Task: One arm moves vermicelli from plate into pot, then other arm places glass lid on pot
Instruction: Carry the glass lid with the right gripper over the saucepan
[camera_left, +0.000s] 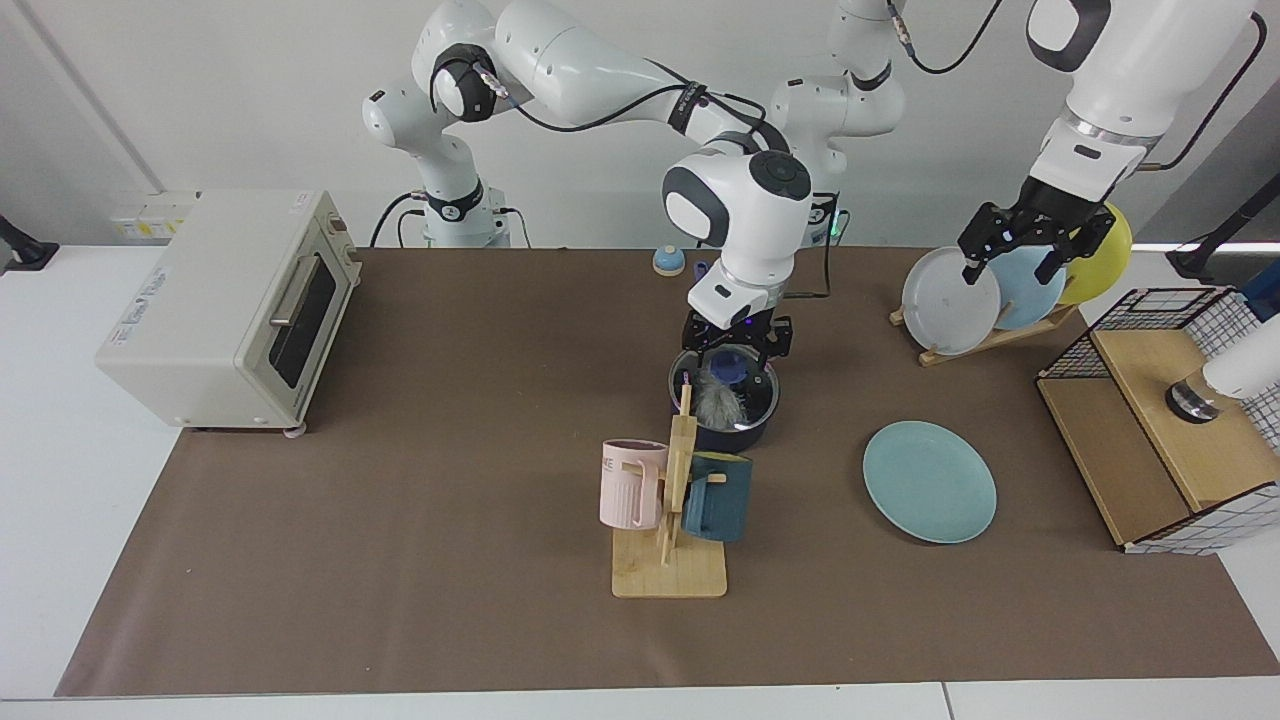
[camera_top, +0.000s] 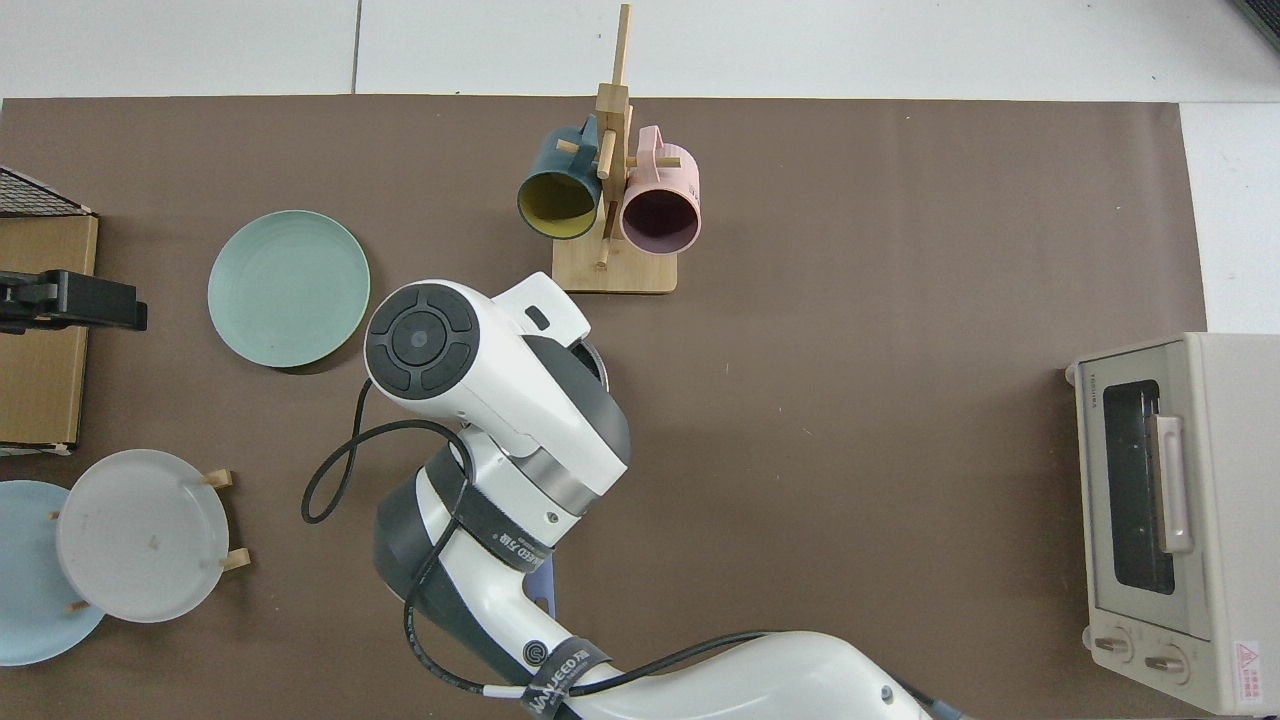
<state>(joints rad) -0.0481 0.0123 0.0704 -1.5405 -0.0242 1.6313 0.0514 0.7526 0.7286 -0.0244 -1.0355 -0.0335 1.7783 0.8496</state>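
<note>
teal plate (camera_left: 929, 481), navy pot (camera_left: 728, 432), pink mug (camera_left: 631, 484)
</note>
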